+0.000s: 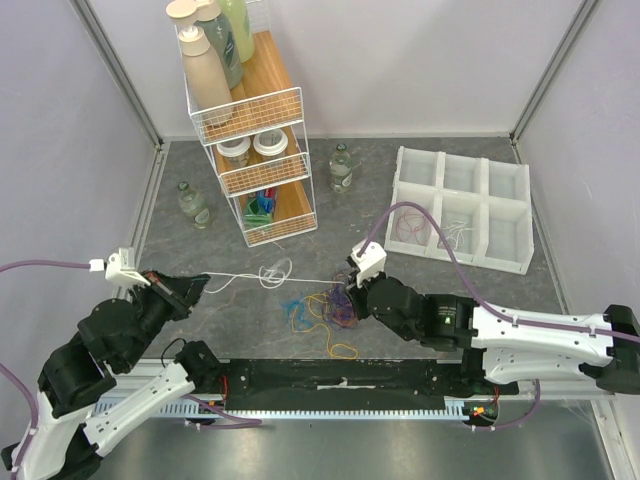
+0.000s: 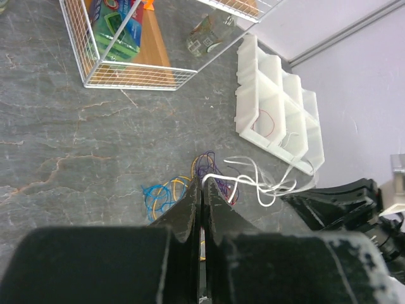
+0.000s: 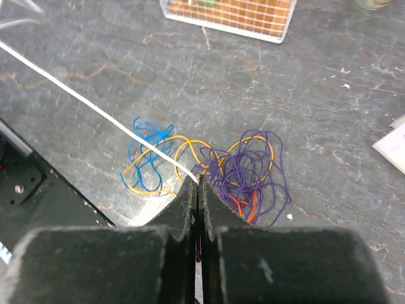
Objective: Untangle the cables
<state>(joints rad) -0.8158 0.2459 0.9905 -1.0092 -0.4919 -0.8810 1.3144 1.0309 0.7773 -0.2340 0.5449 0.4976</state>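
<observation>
Between the tools, a white cable (image 3: pixel 95 109) crosses the worktop (image 1: pixel 480 300), left tool (image 2: pixel 201 185) and right tool (image 3: pixel 199 180) both clamped on it, coloured cables (image 3: pixel 243 171) tangled by the right tool.

white cable (image 3: pixel 95 111) | blue cable (image 3: pixel 154 134) | yellow cable (image 3: pixel 180 137) | purple cable (image 3: pixel 253 168) | table (image 3: pixel 316 95) grey, veined | tray (image 1: pixel 460 258) white
</observation>
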